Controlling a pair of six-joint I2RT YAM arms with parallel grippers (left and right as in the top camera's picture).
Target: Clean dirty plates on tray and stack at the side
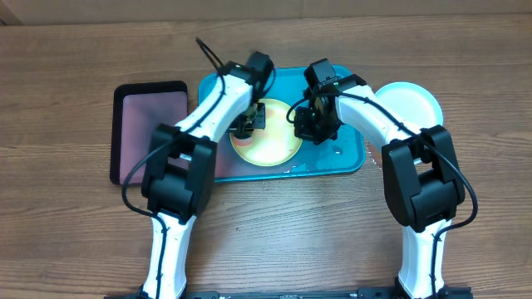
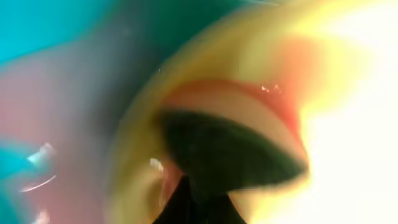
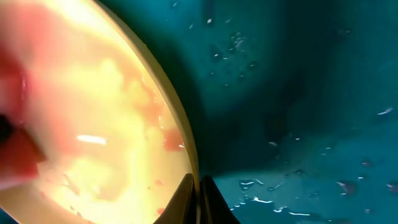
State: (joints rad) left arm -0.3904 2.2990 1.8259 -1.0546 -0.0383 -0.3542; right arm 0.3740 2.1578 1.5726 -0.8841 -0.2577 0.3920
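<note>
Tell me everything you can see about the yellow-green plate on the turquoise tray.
The yellow-green plate is round, plastic-looking, with a thin raised rim. It lies flat, face up, in the wet turquoise tray. Reddish smears and wet sheen cover its face. The left gripper is low over its left part, jaws shut on a sponge; the right gripper sits at its right rim, jaws shut.

Both arms reach in over the tray (image 1: 345,159) from the front. The left gripper (image 1: 249,124) and right gripper (image 1: 309,124) sit low at the yellow plate (image 1: 270,149), with only a narrow gap between them. The tray's wet right end is bare. A black tray (image 1: 150,124) lies just beside it on the left and a pale plate (image 1: 411,104) on the right. The table (image 1: 75,66) beyond the tray and at the front corners is open.
</note>
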